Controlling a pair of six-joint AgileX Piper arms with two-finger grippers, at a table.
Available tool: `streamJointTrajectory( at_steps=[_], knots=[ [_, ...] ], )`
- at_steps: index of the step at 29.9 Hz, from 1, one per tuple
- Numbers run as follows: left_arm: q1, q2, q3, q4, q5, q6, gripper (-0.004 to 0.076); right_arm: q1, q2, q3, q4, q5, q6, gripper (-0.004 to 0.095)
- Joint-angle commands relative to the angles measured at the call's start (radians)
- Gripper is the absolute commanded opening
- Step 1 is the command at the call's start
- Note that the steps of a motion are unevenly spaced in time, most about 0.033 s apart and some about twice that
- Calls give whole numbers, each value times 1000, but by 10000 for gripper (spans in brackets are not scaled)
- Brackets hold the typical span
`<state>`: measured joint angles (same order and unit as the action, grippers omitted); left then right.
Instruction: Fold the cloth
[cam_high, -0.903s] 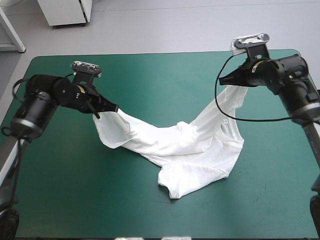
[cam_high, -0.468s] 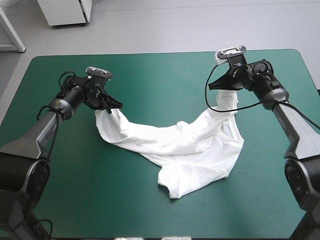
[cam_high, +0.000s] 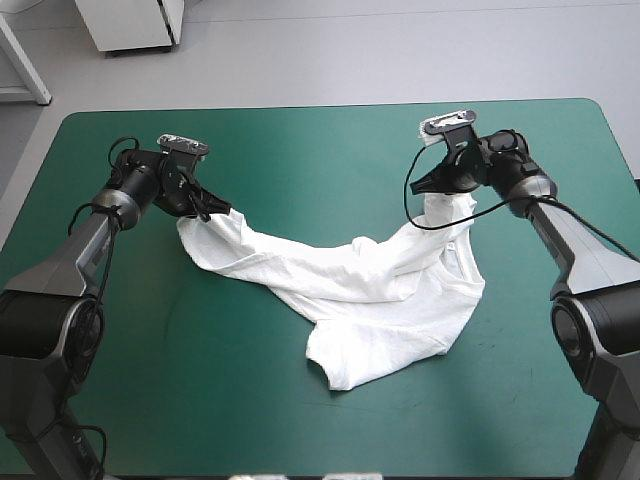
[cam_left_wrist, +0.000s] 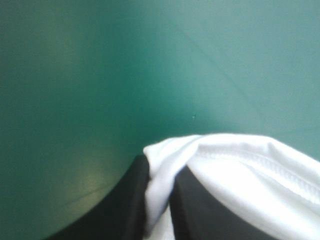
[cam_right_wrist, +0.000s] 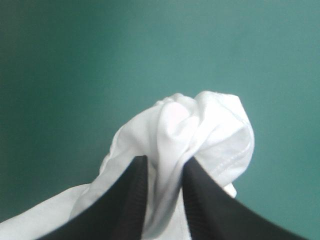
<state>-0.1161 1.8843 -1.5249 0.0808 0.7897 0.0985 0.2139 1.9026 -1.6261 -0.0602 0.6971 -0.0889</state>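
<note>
The white T-shirt (cam_high: 370, 300) lies crumpled near the middle of the teal-green cover (cam_high: 300, 150). It sags in a loose band between two gripped ends, with its bulk heaped toward the near side. The left gripper (cam_high: 207, 212) pinches a hemmed edge, its black fingers all but closed on the fabric. The right gripper (cam_high: 428, 186) clamps a bunched wad the same way. No fold shows; the shirt probably needs spreading flat first, so all the folding remains.

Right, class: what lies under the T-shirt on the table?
Only the teal-green cover shows, all around the T-shirt. Its middle rests on that cover; anything beneath the cloth is hidden. The left claw and right claw pinch its ends.
</note>
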Motion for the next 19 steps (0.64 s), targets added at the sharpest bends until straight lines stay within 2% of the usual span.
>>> streamJointTrajectory(
  at_steps=[1, 4, 6, 10, 15, 19],
  knots=[
    [2, -54, -75, -12, -5, 28, 340, -20, -67, -61, 25, -12, -33, 581],
    [2, -63, -140, -5, 53, 28, 542, -38, -95, -96, 27, 42, -14, 792],
    [2, -78, -181, 2, 106, 26, 593, -47, -138, -105, 27, 79, -16, 814],
    [2, -165, -210, 18, 177, 34, 599, -64, -253, -102, 36, 179, -16, 787],
    [0, -330, -205, -55, 323, 83, 599, -62, -441, -19, 100, 231, -12, 743],
    [0, -465, -205, -151, 338, 115, 599, -62, -580, 99, 125, 370, 43, 742]
  ],
)
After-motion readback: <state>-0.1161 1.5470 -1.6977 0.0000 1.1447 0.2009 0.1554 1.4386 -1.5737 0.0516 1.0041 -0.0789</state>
